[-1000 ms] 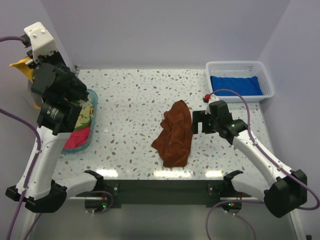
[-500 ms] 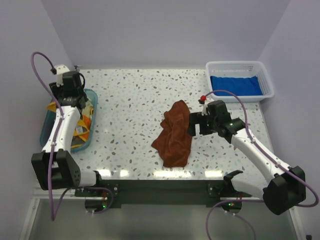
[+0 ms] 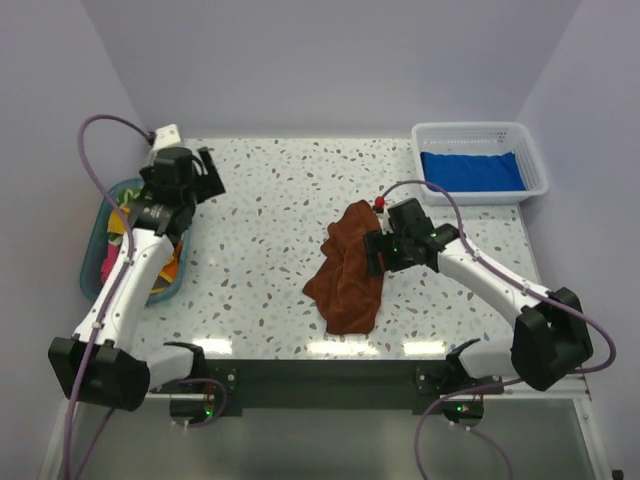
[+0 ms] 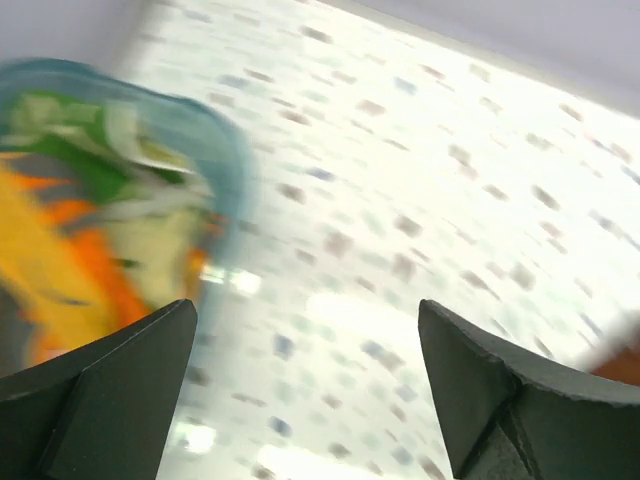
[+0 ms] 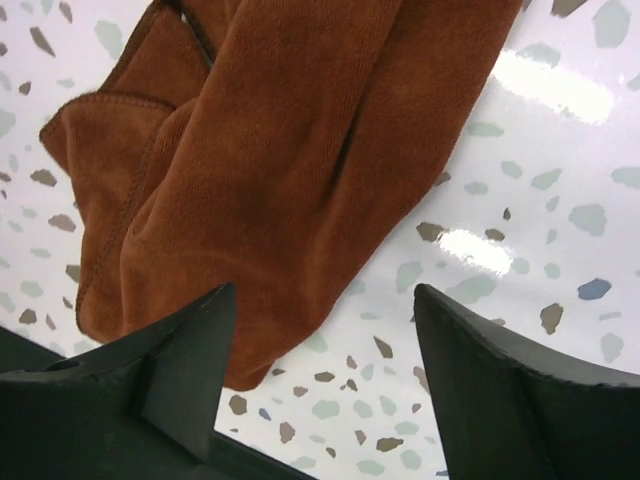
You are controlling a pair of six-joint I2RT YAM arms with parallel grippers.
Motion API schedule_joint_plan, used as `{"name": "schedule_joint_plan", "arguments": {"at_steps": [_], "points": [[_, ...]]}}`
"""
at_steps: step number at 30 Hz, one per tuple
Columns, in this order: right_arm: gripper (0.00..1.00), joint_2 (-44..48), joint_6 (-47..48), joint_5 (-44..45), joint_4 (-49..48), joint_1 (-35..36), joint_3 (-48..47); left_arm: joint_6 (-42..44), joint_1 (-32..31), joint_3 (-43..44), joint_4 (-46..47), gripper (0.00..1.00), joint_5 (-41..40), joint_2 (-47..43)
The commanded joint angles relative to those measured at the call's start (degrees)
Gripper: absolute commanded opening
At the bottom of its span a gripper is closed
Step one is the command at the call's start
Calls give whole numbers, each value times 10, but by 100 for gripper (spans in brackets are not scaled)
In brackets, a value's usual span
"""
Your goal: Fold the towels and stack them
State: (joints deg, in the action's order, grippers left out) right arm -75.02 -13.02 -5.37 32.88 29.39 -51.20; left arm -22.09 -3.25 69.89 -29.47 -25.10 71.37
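Overhead, a translucent teal tub (image 3: 88,265) at the table's left edge holds a jumble of towels (image 3: 115,228) in orange, yellow, green and pink. The left gripper (image 3: 211,175) hangs just beside the tub over bare speckled table (image 3: 270,190), its jaws spread wide with nothing between them; its own wrist view is blurred. At centre, the rust brown towel (image 3: 347,270) lies crumpled on the tabletop. The right gripper (image 3: 370,256) sits at that towel's right edge, jaws apart, the cloth's edge showing between its fingers (image 5: 180,350) in the wrist view; whether they touch the cloth cannot be told. In the far right corner, the royal blue towel (image 3: 470,170) lies flat in a white mesh basket (image 3: 480,128).
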Motion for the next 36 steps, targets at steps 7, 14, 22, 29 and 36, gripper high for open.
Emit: {"name": "schedule_joint_plan", "arguments": {"at_steps": [7, 14, 22, 29, 36], "points": [[48, -123, -5, 51, -49, -6, -128, -107, -279, -124, 142, 79, 193, 0], [34, -209, -31, 34, -77, -26, -152, -116, -410, -129, 202, 61, 205, 138], [33, -237, -55, 26, -99, -38, -113, -134, -509, -135, 200, 53, 219, 247], [33, -215, -75, 28, -105, -40, -49, -189, -558, -200, 149, 49, 222, 243], [34, -165, -78, 32, -89, -38, 4, -270, -593, -295, 59, 44, 211, 142]]}}
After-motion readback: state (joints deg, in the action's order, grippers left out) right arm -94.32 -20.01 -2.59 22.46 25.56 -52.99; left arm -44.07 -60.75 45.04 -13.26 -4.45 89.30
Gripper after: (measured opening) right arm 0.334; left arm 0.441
